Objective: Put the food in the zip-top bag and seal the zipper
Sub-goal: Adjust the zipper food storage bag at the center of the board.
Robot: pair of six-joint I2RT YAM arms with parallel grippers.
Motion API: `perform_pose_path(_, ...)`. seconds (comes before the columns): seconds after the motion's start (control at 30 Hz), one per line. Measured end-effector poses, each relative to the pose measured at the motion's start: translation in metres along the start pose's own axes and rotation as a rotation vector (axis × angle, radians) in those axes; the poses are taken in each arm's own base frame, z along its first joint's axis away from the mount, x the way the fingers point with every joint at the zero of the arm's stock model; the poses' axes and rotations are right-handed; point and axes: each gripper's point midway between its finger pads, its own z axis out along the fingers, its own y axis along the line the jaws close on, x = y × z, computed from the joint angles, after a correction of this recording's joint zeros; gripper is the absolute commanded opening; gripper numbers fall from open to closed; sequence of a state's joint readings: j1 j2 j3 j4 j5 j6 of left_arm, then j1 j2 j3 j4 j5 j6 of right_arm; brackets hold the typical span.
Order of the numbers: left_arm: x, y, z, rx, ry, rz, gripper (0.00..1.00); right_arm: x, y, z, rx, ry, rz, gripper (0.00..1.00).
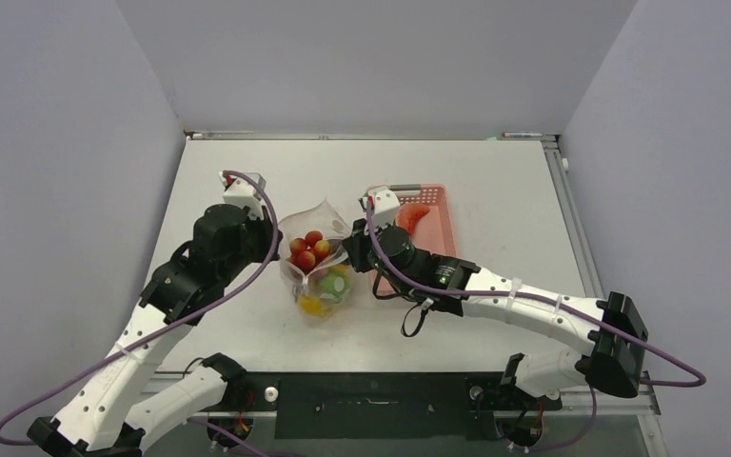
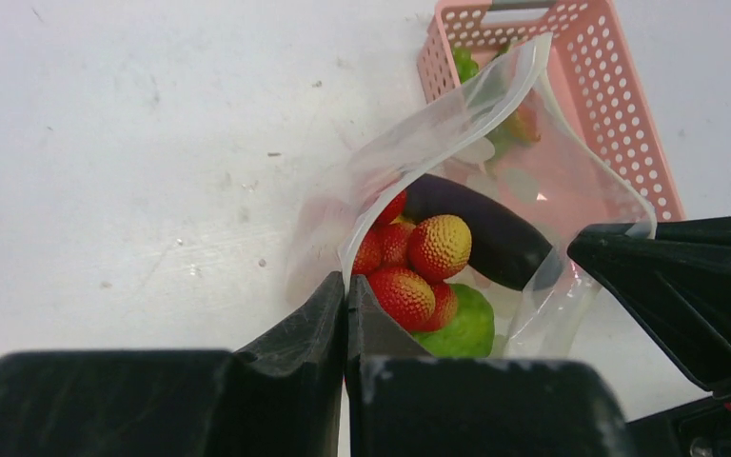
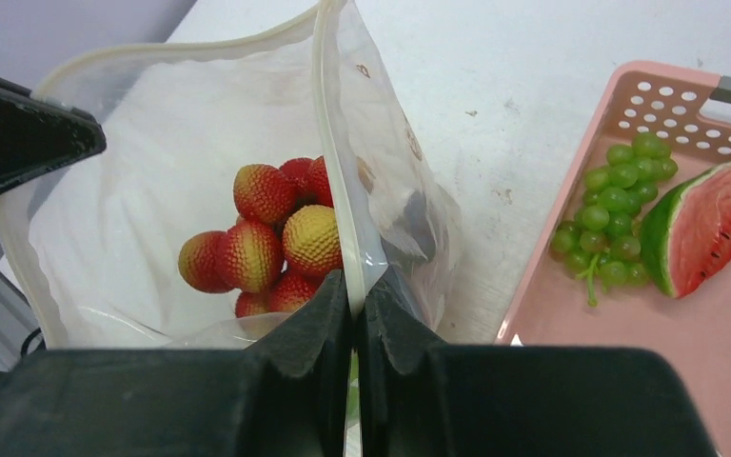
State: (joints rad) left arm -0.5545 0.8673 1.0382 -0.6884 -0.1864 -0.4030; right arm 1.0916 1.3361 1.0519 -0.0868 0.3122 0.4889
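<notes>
Zip-top bag (image 1: 316, 265) stands open on the counter (image 1: 247, 181) between both arms, each arm's jaws clenched on its rim; if one pinch slips, it could slump, spilling food (image 2: 419, 262).

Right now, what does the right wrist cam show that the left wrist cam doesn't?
Right wrist only: a clear look at the watermelon slice and green grapes lying in the pink basket.
Left wrist only: the dark eggplant and a green fruit, plainly inside the zip-top bag.
Both: the bag's mouth open, red-yellow bumpy berries inside, and that arm's own gripper, the left gripper or the right gripper, shut on the bag's rim.
</notes>
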Motion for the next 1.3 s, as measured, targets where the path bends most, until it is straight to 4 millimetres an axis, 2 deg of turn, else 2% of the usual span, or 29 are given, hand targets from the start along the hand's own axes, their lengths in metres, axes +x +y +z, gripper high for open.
perform_pose_path(0.13,-0.022,0.008,-0.013,-0.039,-0.072,0.035,0.00,-0.009,0.006,0.000,-0.022,-0.022,0.007,0.05)
perform_pose_path(0.3,-0.021,0.016,-0.016,-0.076,-0.077,0.064,0.00,-0.004,0.007,0.009,-0.023,-0.017,0.007,0.05)
perform_pose_path(0.4,-0.014,0.020,-0.012,-0.088,-0.065,0.075,0.00,0.006,0.007,0.021,-0.022,0.006,0.008,0.05)
perform_pose_path(0.57,0.012,0.028,0.001,-0.107,-0.006,0.095,0.00,0.034,0.003,0.039,-0.012,0.076,0.001,0.11)
perform_pose_path(0.67,0.016,0.027,0.005,-0.097,0.002,0.098,0.00,0.039,0.001,0.043,-0.009,0.092,0.001,0.13)
perform_pose_path(0.8,0.018,0.025,0.007,-0.078,-0.007,0.096,0.00,0.036,0.000,0.044,-0.009,0.088,0.005,0.22)
perform_pose_path(1.03,0.017,0.024,0.008,-0.060,-0.017,0.083,0.00,0.024,-0.002,0.044,-0.004,0.076,-0.001,0.45)
perform_pose_path(1.3,0.017,0.026,0.006,-0.056,-0.025,0.080,0.00,0.002,-0.022,0.033,0.051,0.051,-0.027,0.62)
